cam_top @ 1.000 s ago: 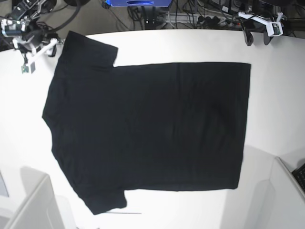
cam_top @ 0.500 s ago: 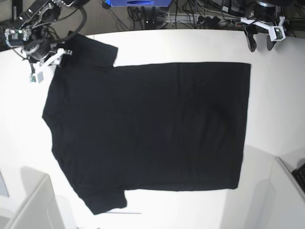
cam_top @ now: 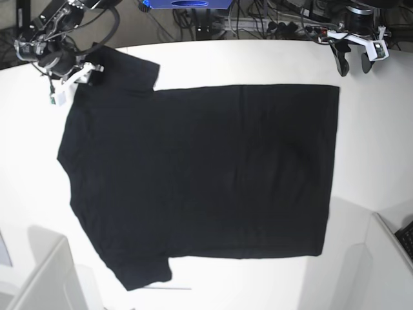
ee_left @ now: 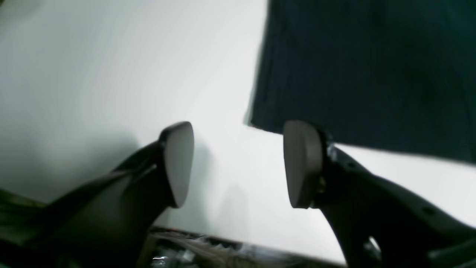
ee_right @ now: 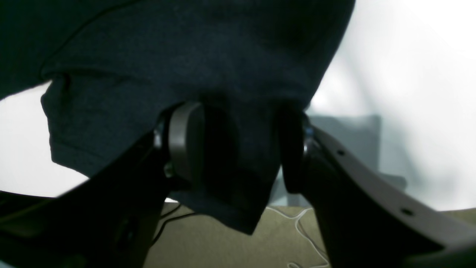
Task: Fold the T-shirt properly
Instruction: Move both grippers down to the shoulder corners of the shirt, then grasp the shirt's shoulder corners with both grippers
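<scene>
The black T-shirt lies spread flat on the white table, plain side up, with its sleeves at the left and its hem at the right. My right gripper is at the far left sleeve. In the right wrist view its open jaws straddle the sleeve cloth, pads apart. My left gripper is at the table's far right edge. In the left wrist view it is open and empty over bare table, just short of the shirt's hem corner.
Cables and equipment crowd the floor beyond the table's far edge. A grey box stands at the near left and another at the near right. Olive floor with cables shows under the sleeve.
My right gripper has moved right onto the far left sleeve. My left gripper has shifted slightly in from the far edge. The shirt has not moved.
</scene>
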Robot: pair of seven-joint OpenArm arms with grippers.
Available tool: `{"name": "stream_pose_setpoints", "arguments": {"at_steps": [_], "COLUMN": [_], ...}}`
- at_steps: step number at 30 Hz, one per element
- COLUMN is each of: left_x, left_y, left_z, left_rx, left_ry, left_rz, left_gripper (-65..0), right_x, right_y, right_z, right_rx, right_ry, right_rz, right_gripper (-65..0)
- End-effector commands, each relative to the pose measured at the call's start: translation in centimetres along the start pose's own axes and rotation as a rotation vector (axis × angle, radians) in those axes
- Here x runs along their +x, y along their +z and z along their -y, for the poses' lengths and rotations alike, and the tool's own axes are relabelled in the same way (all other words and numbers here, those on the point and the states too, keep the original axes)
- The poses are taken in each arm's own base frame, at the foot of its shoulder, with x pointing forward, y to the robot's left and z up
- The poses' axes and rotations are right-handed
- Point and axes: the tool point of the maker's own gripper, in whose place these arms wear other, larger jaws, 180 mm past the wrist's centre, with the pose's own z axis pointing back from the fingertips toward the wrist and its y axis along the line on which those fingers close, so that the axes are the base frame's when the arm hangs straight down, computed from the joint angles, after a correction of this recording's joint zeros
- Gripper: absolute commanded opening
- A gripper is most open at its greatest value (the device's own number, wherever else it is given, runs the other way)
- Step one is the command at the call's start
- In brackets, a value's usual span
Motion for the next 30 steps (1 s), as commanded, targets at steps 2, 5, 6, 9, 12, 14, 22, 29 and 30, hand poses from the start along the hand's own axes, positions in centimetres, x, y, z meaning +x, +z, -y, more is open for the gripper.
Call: {"name": "stream_pose_setpoints", "arguments": {"at_steps": [2,5,6,9,12,14,22,29,30], "left_x": [1.0,0.9,0.8,0.8,0.8,0.7,1.0,-1.4,-1.6], "left_y": [-0.3,-0.9,-1.1,-1.2,-1.2,-1.2,-1.5,-2.5,-2.6], "left_z": [-0.2,0.2,0.4,0.4,0.4,0.4,0.5,-0.6,-0.8], "left_rx": [-0.001,-0.013,-0.015,-0.014,-0.014,-0.014,-0.014,0.04,0.044], "left_ry": [0.072,0.121,0.123,0.127,0.133,0.136,0.145,0.221,0.245], "left_rz": [0.028,-0.005,-0.011,-0.012,-0.012,-0.012,-0.003,-0.035,-0.036], "left_gripper": [-28.5,-28.5,-28.5,-28.5,-28.5,-28.5,-28.5,-28.5,-28.5], "right_x": [-0.6,0.0,0.6,1.5,1.2,0.9,-1.4,-1.3,-1.3], "right_y": [0.3,1.2,1.8,2.5,2.0,1.5,-0.6,-0.7,-0.7], "right_z": [0.8,1.2,1.4,1.8,2.3,2.4,0.2,0.1,0.1], "right_rx": [-0.03,-0.053,-0.072,-0.096,-0.091,-0.076,0.002,0.004,0.004], "right_ry": [0.006,0.029,0.048,0.068,0.058,0.041,0.072,0.085,0.085], "right_rz": [-0.031,-0.011,0.006,0.025,0.012,0.014,-0.065,-0.07,-0.07], "right_gripper": [-35.6,-35.6,-35.6,-35.6,-35.6,-35.6,-35.6,-37.5,-40.8]}}
